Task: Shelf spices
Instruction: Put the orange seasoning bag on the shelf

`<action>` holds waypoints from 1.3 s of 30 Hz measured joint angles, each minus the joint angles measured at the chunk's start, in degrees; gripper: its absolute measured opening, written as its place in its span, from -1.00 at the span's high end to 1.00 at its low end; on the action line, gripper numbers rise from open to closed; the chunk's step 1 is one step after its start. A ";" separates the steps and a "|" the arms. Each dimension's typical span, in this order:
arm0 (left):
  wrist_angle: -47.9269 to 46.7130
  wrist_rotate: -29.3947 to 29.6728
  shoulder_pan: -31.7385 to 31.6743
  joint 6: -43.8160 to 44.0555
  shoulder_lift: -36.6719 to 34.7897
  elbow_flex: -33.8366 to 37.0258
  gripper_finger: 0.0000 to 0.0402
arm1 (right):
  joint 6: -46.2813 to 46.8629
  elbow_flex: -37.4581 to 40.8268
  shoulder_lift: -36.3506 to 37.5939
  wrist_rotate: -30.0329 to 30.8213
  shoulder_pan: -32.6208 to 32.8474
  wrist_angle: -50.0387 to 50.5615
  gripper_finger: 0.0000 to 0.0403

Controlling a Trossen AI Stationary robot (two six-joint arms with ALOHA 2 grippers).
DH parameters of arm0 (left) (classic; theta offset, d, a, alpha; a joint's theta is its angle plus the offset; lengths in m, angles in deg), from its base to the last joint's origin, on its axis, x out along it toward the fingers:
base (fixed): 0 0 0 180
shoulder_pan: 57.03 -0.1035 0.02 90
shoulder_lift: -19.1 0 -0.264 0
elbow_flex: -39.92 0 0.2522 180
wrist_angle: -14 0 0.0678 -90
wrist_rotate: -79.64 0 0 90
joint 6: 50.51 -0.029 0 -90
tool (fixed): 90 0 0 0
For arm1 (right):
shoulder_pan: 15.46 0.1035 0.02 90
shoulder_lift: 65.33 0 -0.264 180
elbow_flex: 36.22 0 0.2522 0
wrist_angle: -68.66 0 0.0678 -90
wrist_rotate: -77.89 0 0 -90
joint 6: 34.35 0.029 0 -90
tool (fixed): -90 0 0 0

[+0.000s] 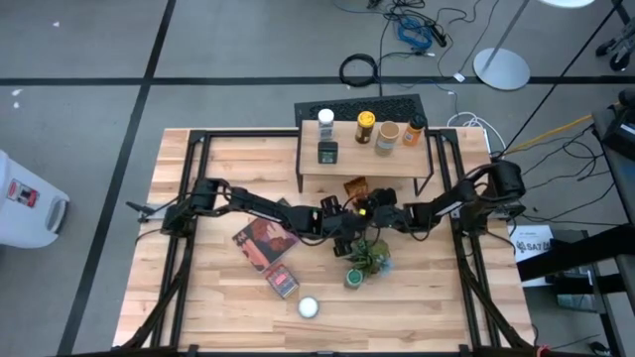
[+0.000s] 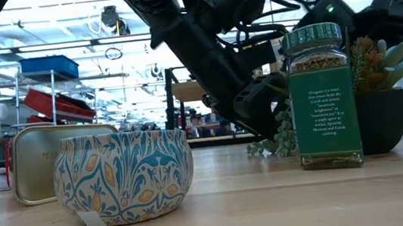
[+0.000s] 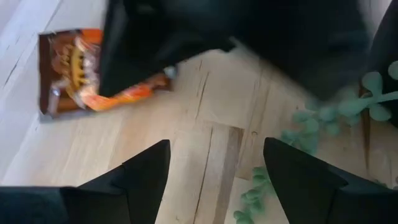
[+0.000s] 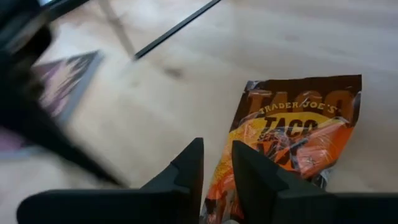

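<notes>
Shelf: five jars and bottles stand along it; you have bare board at its left end. Table: left edge and near-right corner lie free. Centre blocked by plant, book and both arms.

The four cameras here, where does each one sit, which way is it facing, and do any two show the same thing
High view: overhead, straight down on the table, both arms and the shelf.
Low view: at tabletop height, level across to the room; arms drop in above a patterned tin and green-lidded jar.
Left wrist view: past the open left gripper at bare wood.
Right wrist view: the right gripper closing at the taco packet.
Shared: both wrist views show that packet.
</notes>
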 joint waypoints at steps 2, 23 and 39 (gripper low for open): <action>0.00 0.00 0.02 0.04 -0.02 0.00 -0.34 | -0.17 0.03 1.11 -1.16 1.53 1.32 0.65; -1.48 1.81 -0.59 1.09 -6.52 1.40 -0.34 | -2.91 0.15 21.50 -1.84 6.61 22.05 0.23; 3.45 0.06 -2.63 6.15 -6.68 7.64 -0.34 | -0.94 0.10 18.27 -12.99 2.62 25.46 -0.29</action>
